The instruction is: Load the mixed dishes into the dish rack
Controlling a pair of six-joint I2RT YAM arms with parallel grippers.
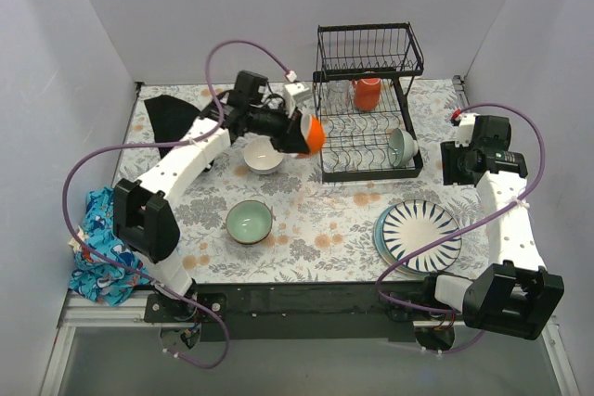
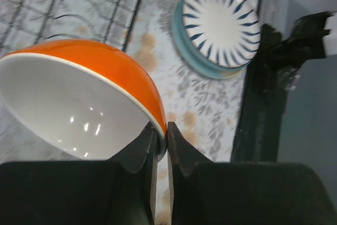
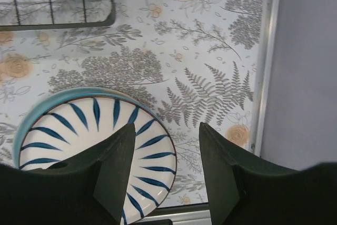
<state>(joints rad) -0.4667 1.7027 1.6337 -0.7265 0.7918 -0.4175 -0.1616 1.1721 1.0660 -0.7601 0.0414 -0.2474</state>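
A: Listing the surroundings first: what stands around the dish rack (image 1: pixel 368 104)?

B: Entry one, orange mug (image 1: pixel 367 93), standing in the rack under its upper shelf, upper centre of the frame. Entry two, pale bowl (image 1: pixel 402 146), tilted at the right end of the lower tray. Entry three, white bowl (image 1: pixel 264 156), on the table (image 1: pixel 316 229) left of the rack. Entry four, green-inside bowl (image 1: pixel 250 222), lower, centre-left. Entry five, striped plates (image 1: pixel 419 232), stacked, lower right. Also a black cloth (image 1: pixel 170 114) at upper left and a blue patterned cloth (image 1: pixel 96 249) at the left edge.

A: And the grippers?

B: The left gripper (image 2: pixel 162 143) is pinched on the rim of an orange bowl (image 1: pixel 315 134), held in the air just left of the rack, above and right of the white bowl. The right gripper (image 3: pixel 163 172) has its jaws apart, holds nothing and hangs over the table right of the rack.

A: Differences between views?

B: Only the left wrist view clearly shows the held bowl's white inside and the clamped rim. Only the overhead view shows the cloths.
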